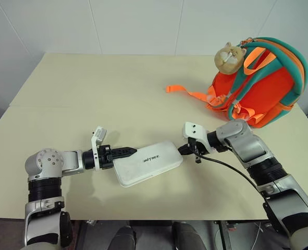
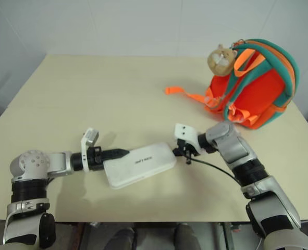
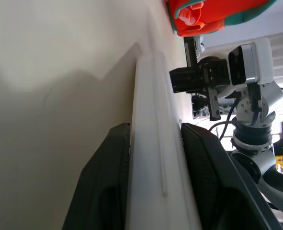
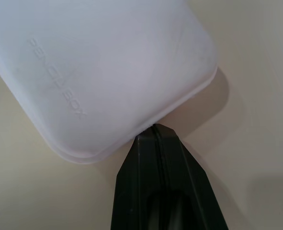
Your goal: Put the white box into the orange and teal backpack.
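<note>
Left gripper is clamping the white box on the table; closed right gripper is touching the box's far end

The box, flat, white and round-cornered with small dark lettering on top, is lying near the table's front edge. The backpack, orange with teal edging, is standing upright at the far right, well apart, trailing an orange strap.
</note>
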Motion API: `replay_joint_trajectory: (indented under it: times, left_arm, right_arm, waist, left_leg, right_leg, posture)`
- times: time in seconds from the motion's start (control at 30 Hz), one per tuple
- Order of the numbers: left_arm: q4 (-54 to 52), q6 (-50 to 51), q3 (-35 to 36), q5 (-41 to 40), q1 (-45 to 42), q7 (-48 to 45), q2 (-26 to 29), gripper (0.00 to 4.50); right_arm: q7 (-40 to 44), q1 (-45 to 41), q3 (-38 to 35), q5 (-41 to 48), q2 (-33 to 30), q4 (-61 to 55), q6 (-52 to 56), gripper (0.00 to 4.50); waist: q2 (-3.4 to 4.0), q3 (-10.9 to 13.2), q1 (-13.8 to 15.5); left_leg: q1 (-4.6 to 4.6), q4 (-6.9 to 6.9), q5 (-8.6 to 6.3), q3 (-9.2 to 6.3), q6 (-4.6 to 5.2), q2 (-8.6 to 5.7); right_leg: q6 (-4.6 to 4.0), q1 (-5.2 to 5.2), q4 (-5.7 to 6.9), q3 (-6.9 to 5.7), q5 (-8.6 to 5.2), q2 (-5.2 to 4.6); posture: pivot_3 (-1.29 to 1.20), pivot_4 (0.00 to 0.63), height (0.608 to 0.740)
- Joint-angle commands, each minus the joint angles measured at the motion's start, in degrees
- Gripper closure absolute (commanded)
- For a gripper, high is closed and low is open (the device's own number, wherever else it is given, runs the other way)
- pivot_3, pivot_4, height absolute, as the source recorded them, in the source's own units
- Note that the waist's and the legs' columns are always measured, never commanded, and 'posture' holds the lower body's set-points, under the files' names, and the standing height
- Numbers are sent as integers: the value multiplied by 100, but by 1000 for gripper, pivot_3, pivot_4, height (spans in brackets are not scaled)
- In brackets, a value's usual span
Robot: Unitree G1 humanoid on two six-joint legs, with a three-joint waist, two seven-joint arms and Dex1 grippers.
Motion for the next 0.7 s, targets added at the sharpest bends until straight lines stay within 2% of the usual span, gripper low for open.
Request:
replay_joint_trajectory:
  times: [0.03,0.23,0.57,0.7]
  left_arm:
    - [-130,-62,-146,-7,-65,70,-167,3143]
    - [-297,-324,134,-29,-274,227,-185,3144]
    - [55,-396,1576,-373,-914,732,-216,3144]
    - [67,-337,1886,-458,-1035,940,-200,3144]
  right_arm:
    - [81,-129,-56,183,144,-277,-186,4380]
    - [75,-145,-91,151,154,-219,-205,4380]
    - [12,-188,-258,103,70,-55,-236,4380]
    - [9,-197,-290,123,21,-41,-242,4380]
  waist:
    - [0,0,1]
    - [0,0,6]
    - [0,2,-7]
    - [0,2,-5]
  left_leg:
    - [0,0,0,0,0,0]
    - [0,1,0,-1,0,0]
    - [-2,-11,0,0,-1,3]
    - [-4,-17,-2,1,-4,2]
  right_leg:
    - [0,0,0,0,0,0]
    - [0,0,-1,0,0,0]
    - [1,-5,-3,-1,1,1]
    - [1,-7,-10,-1,1,0]
  posture:
    - [0,150,740]
    - [0,150,740]
    - [0,150,740]
    - [0,150,740]
